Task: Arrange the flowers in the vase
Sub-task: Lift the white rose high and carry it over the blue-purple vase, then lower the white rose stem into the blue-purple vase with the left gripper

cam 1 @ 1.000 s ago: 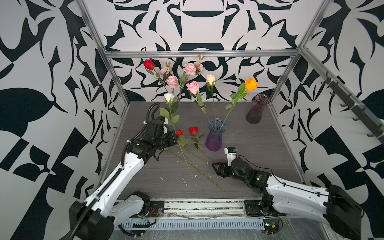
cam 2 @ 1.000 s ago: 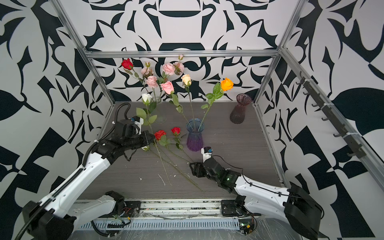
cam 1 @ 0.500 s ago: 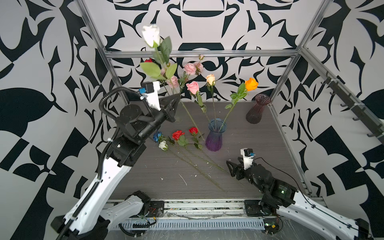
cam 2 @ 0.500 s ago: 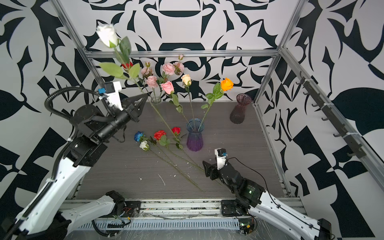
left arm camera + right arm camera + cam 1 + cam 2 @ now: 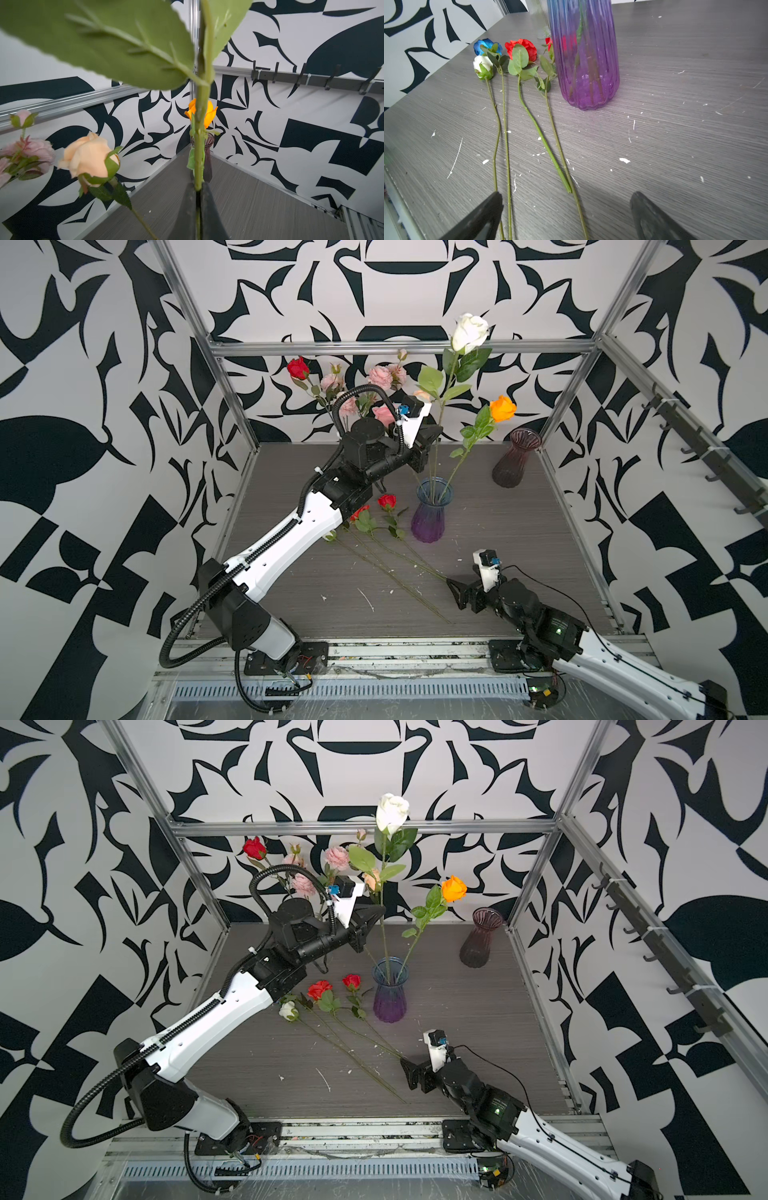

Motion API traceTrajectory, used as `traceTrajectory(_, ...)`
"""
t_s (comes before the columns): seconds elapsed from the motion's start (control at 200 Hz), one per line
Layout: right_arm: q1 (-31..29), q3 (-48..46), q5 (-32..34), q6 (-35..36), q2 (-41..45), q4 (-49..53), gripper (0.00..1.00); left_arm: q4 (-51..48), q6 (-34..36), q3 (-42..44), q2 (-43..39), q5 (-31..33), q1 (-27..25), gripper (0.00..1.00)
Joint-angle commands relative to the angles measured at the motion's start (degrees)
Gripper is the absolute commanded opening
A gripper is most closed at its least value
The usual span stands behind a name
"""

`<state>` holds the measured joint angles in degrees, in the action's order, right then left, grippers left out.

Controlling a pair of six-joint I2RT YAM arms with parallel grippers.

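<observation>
In both top views the left pincer [image 5: 434, 435] is clamped on the stem of a tall white rose [image 5: 469, 331]. It holds the rose upright, with the lower end dipping into the mouth of the purple vase [image 5: 428, 518], beside the orange rose [image 5: 503, 408] already standing there. I can't tell whether the pink blooms [image 5: 380, 375] behind belong to this vase. The right pincer [image 5: 454, 593] hangs low over the table [image 5: 519, 539], jaws wide apart and empty, at the cut ends of the stems lying there. From the left wrist, the two fingers [image 5: 184, 218] squeeze the green stem, with a peach rose [image 5: 89, 153] close by. From the right wrist I count four flowers lying flat: a blue rose [image 5: 485, 44], a small white rose [image 5: 482, 64] and two red roses [image 5: 522, 48], their heads near the vase's foot. I'd say the white rose is nearly seated, and four remain to be placed.
</observation>
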<state>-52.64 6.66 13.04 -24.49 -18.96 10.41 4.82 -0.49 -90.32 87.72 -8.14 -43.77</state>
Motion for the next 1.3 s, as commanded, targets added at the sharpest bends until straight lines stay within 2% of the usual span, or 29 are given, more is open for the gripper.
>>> traceTrajectory(0.0,0.0,2.3,-1.4,-0.3,-1.0,-2.6,0.99,1.9,1.7,0.6,-1.1,1.5,-0.8,0.00)
traceTrajectory(0.235,-0.1,2.2,-3.7,-0.4,-0.7,-2.5,0.99,-1.0,0.5,3.9,-1.7,2.6,-0.8,0.00)
traceTrajectory(0.475,-0.1,2.0,-3.9,-0.5,0.6,-2.0,0.99,-7.0,-1.1,3.6,0.0,3.3,-0.9,0.00)
traceTrajectory(0.585,0.0,1.9,-3.9,-0.6,0.6,-1.9,0.99,-6.8,-2.3,4.1,0.5,3.3,-0.9,0.08)
traceTrajectory(0.805,0.0,2.1,-4.0,-0.8,0.6,-1.6,0.99,-7.0,-3.8,3.4,1.7,2.6,-0.9,0.12)
traceTrajectory(0.89,0.0,2.1,-3.9,-0.9,0.7,-1.5,0.99,-7.2,-4.0,3.1,2.1,2.5,-1.0,0.20)
traceTrajectory(0.96,-0.1,2.1,-3.9,-0.9,0.7,-1.5,0.99,-7.6,-4.1,2.7,2.3,2.6,-1.0,0.23)
traceTrajectory(1.295,-0.1,2.5,-4.6,-0.7,0.0,-1.3,0.99,-8.7,-4.7,1.5,3.3,2.3,-1.0,0.21)
